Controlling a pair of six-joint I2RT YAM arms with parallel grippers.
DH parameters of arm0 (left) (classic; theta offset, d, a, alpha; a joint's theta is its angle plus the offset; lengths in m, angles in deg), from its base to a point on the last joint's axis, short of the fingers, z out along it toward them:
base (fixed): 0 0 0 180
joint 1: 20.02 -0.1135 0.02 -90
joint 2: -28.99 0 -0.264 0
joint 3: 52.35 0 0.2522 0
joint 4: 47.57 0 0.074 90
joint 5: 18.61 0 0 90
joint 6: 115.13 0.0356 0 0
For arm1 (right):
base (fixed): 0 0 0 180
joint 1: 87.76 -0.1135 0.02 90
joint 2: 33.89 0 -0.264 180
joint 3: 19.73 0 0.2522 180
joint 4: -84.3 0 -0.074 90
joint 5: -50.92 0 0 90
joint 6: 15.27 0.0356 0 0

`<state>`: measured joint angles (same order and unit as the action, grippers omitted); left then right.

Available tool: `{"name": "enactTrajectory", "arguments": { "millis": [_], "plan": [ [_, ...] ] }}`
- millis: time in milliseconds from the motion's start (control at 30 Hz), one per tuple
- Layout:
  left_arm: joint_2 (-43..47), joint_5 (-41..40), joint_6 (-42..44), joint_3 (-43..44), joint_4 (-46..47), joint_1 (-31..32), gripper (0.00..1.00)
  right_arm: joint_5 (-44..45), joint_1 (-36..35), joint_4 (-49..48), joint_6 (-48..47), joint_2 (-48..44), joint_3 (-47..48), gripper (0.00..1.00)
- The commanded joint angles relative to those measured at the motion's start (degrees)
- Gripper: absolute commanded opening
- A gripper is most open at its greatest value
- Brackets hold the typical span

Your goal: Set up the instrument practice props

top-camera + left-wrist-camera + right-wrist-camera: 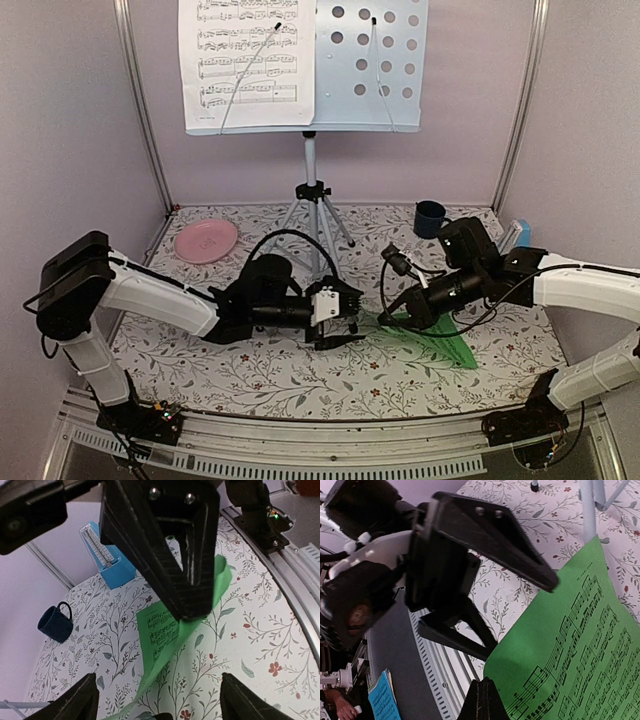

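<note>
The pale perforated music stand on its silver tripod stands at the back, with a white sheet-music page on its left half. My right gripper is shut on a corner of the green sheet-music page, lifting that edge off the table; the grip shows in the right wrist view on the page. My left gripper is open just left of it, its jaws either side of the page's curled edge. The blue metronome stands at the far right, partly hidden behind the right arm.
A dark blue mug stands at the back right, also in the left wrist view. A pink plate lies at the back left. The metal front rail runs along the near table edge. The two grippers are very close together.
</note>
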<state>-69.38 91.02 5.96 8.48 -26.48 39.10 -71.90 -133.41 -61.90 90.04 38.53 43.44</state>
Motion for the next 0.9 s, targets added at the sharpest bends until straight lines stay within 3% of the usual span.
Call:
{"name": "enactTrajectory", "arguments": {
  "millis": [0, 33, 100, 167, 267, 333, 433, 533, 867],
  "plan": [
    [-4.44, -1.86, 5.53, 4.54, -1.08, 2.02, 0.75, -6.14, -1.59, -3.68, -2.01, -2.84, -1.96, 0.00],
    [-4.89, -1.87, 6.08, 5.35, -2.41, 2.43, 0.53, -6.54, -1.66, -4.05, -2.24, -3.22, -2.40, 0.00],
    [-4.34, -2.92, 7.52, 5.28, -5.01, 3.29, 0.18, -5.49, -1.56, -4.13, -2.63, -3.99, -2.90, 0.11],
    [-2.36, -5.36, 9.28, 1.04, -4.40, 4.37, 0.01, -3.66, -1.25, -4.69, -2.36, -5.16, -3.80, 0.31],
    [2.36, -8.82, 9.78, -6.41, -2.36, 6.00, 0.00, -3.15, 2.13, -8.17, 0.48, -7.57, -6.57, 0.67],
    [4.75, -10.76, 10.17, -9.65, -3.15, 6.97, 0.00, -3.65, 6.14, -10.43, 3.24, -8.60, -8.35, 0.79],
    [4.50, -14.87, 12.36, -11.29, -6.04, 8.96, 0.00, -3.06, 12.28, -10.03, 6.67, -7.22, -9.02, 0.85],
    [0.40, -19.33, 13.32, -11.60, -7.23, 11.15, 0.00, -1.32, 17.39, -7.30, 8.41, -3.27, -8.30, 0.86],
    [-1.28, -23.03, 13.69, -14.86, -5.94, 12.07, 0.00, 2.02, 21.52, -5.93, 8.01, 5.02, -7.67, 0.84]
  ]
}}
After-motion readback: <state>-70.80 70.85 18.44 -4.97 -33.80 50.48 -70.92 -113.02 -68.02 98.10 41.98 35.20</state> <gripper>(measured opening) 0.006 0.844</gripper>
